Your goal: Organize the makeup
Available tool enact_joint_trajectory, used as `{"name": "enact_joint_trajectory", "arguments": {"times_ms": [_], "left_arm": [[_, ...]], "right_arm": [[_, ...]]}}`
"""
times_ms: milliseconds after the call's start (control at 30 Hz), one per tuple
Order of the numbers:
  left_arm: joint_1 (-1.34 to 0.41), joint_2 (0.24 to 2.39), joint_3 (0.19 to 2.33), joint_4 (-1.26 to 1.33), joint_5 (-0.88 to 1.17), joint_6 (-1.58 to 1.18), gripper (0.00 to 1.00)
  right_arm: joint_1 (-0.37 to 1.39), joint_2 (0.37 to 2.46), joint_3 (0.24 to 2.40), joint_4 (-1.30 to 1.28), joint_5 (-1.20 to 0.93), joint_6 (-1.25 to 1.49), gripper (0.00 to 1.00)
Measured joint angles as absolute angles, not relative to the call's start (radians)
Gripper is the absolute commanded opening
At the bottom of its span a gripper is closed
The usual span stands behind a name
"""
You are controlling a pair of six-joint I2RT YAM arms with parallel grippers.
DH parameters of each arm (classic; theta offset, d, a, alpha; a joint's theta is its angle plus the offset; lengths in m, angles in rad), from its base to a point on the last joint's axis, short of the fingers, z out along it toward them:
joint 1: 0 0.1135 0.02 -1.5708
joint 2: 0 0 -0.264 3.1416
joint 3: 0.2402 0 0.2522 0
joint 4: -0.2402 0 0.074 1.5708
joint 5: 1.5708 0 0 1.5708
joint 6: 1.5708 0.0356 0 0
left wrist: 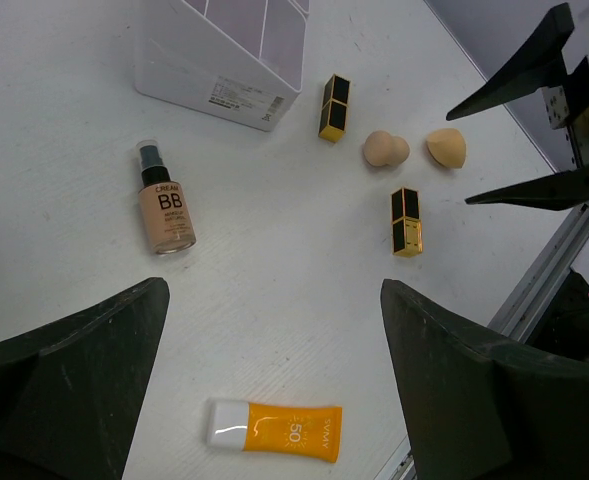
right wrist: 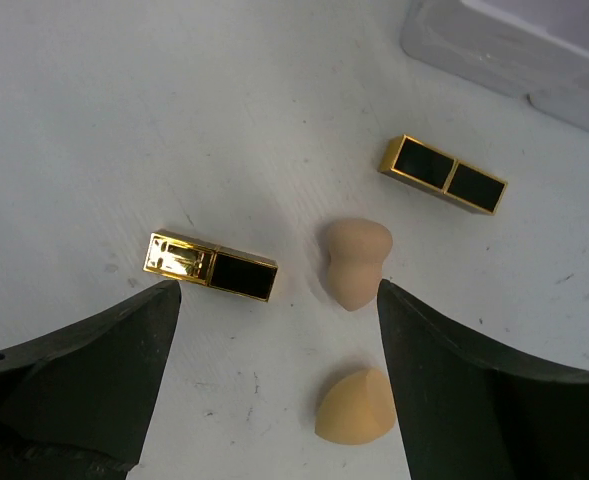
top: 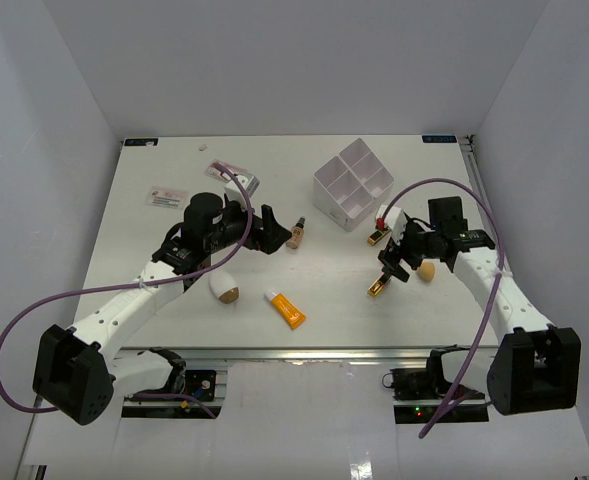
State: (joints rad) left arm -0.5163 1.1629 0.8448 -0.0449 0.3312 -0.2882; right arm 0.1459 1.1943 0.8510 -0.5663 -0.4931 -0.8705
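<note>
Makeup lies loose on the table (top: pixel 344 325), in front of the white box (top: pixel 351 183). My left gripper (top: pixel 272 230) has its fingers spread wide and holds nothing. The beige bottle (left wrist: pixel 166 205) lies flat just past its tips, and the box stands well beyond that. Nearer the bases, the orange tube (top: pixel 285 308) lies beside a white sponge (top: pixel 224 289) close against my left arm.

My right gripper (top: pixel 394 265) is also spread and empty, hanging over a crowded patch. In the wrist view one lipstick (right wrist: pixel 211 265) and a waisted sponge (right wrist: pixel 354 262) lie between the fingers, side by side but not touching. A rounded sponge (right wrist: pixel 355 408) sits nearer the camera. The second lipstick (right wrist: pixel 442 175) lies close to the box corner. A card (top: pixel 169 198) and a packet (top: pixel 236 175) sit at the far left.
</note>
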Motion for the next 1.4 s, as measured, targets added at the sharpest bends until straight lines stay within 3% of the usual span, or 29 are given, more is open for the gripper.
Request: {"name": "enact_joint_trajectory", "arguments": {"times_ms": [433, 967, 1133, 1400], "left_arm": [[-0.516, 1.163, 0.847, -0.045, 0.331, -0.288, 0.98], [-0.516, 1.163, 0.847, -0.045, 0.331, -0.288, 0.98], [-0.516, 1.163, 0.847, -0.045, 0.331, -0.288, 0.98], [-0.516, 1.163, 0.847, -0.045, 0.331, -0.288, 0.98]], "right_arm": [[0.151, 1.449, 0.888, -0.466, -0.248, -0.627, 0.69], [0.153, 1.604, 0.932, -0.411, -0.214, -0.613, 0.40], [0.153, 1.610, 0.933, -0.411, -0.221, -0.627, 0.27], [0.153, 1.566, 0.947, -0.431, -0.264, -0.668, 0.15]]}}
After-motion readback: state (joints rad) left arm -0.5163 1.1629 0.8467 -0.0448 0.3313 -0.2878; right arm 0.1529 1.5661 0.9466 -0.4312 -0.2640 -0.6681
